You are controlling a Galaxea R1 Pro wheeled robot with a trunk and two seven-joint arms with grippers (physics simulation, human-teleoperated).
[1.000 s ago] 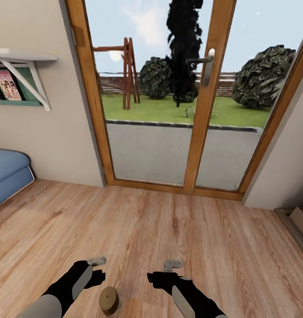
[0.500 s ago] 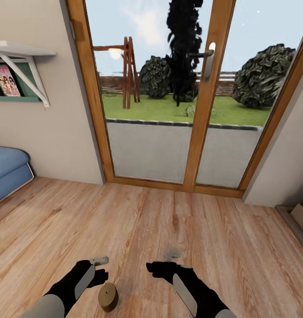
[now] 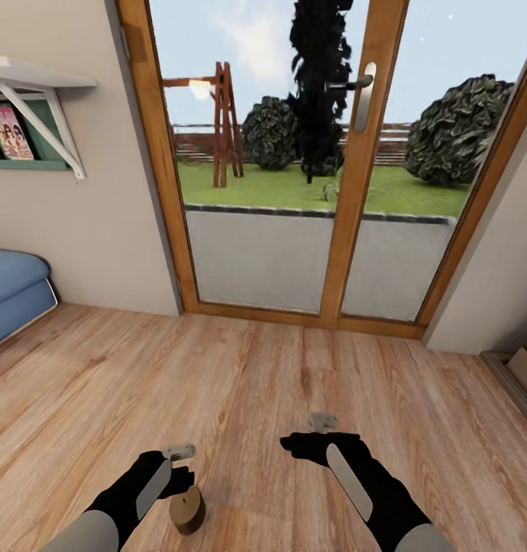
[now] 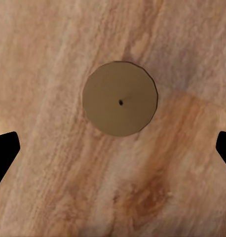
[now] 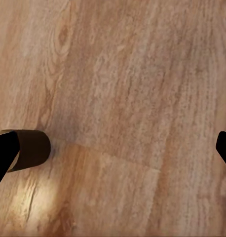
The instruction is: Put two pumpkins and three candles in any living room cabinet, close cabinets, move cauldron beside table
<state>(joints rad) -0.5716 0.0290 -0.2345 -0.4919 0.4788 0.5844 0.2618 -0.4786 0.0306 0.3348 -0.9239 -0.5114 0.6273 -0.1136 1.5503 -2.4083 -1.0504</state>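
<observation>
Candle (image 3: 187, 510): short tan cylinder (dark wick dot at centre of flat top), upright on wood floor (image 3: 263, 383), directly below left claw (image 3: 179, 452).
Left claw: fingers spread wide, holding nothing.
Right claw (image 3: 322, 421): likewise open and empty, apart from the candle.
Background: glazed patio door (image 3: 294, 153); blue sofa (image 3: 14, 295).

Tan-brown candle (image 3: 187, 510) on wood-grain floor (image 3: 263, 383)

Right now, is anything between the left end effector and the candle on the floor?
Nothing visible. The left end effector hangs open directly above the candle, which stands upright on bare wood floor with only open air between them.
</observation>
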